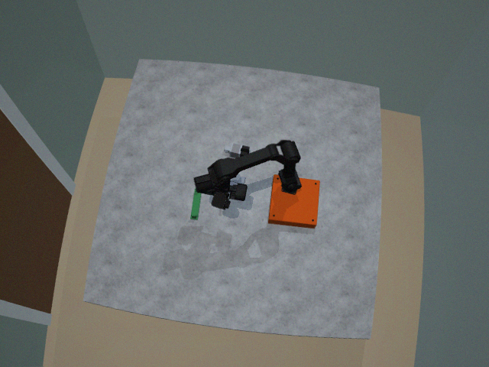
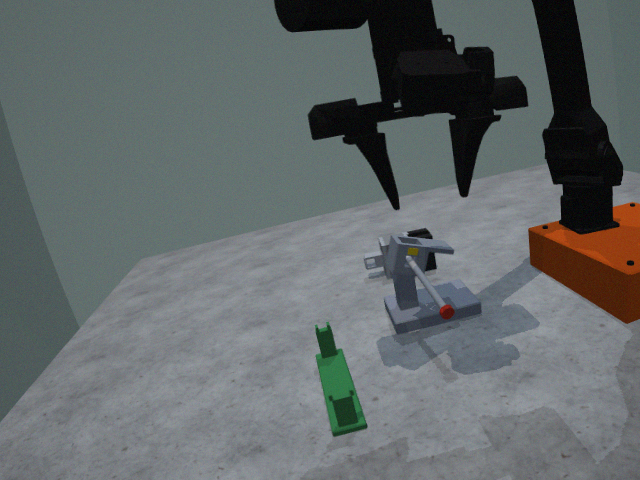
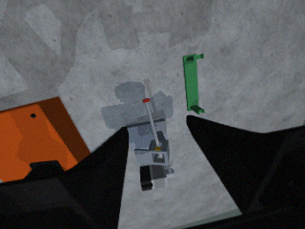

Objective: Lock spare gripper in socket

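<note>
The grey mount (image 2: pixel 413 302) (image 3: pixel 152 139) stands on the mat, with its socket at the top of a short post. The silver lock pin (image 2: pixel 424 284) (image 3: pixel 152 119) runs through the socket and slopes down to its red knob (image 2: pixel 447 311) (image 3: pixel 146 100). The spare gripper (image 1: pixel 244 149) (image 2: pixel 419 235) (image 3: pixel 153 176), black and white, lies just behind the mount. My gripper (image 1: pixel 228 197) (image 2: pixel 428 198) (image 3: pixel 157 124) is open and empty. It hangs well above the mount, fingers pointing down. In the top view the arm hides most of the mount.
A green rest (image 1: pixel 195 205) (image 2: pixel 338 382) (image 3: pixel 192 83) with two small cradles lies left of the mount. The arm's orange base block (image 1: pixel 294 205) (image 2: pixel 594 258) (image 3: pixel 29 138) stands to the right. The grey mat (image 1: pixel 197 99) covers a tan table (image 1: pixel 399 197).
</note>
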Robot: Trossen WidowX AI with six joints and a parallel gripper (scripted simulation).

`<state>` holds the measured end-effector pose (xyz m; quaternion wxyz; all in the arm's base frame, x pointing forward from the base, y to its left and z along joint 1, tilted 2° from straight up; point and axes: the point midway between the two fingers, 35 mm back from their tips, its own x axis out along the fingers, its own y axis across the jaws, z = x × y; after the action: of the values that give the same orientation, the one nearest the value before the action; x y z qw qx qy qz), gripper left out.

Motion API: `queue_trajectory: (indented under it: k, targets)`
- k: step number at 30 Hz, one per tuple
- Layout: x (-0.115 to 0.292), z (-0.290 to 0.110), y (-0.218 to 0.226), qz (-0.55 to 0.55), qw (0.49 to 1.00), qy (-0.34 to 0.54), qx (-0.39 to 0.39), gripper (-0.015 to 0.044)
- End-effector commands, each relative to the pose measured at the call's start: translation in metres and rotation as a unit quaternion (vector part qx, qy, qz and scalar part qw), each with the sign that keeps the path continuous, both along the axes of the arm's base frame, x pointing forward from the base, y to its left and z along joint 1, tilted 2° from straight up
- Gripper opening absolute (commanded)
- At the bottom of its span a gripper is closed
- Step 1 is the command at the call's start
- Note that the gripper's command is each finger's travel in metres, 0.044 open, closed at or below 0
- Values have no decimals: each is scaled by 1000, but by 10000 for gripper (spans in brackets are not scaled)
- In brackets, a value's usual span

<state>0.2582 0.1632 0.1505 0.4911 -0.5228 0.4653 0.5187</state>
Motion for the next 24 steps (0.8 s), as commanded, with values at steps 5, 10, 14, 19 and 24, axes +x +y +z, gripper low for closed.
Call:
queue_trajectory:
  k: [5,10,14,19,24]
  targets:
    - [9,-6,-33,42,999,12,-17,300]
    - [9,-18,-32,42,999,12,-17,300]
    - [7,-56,-29,42,999,12,-17,300]
    - [3,-76,-29,42,999,12,-17,300]
    - [3,-82,-28,42,999,12,-17,300]
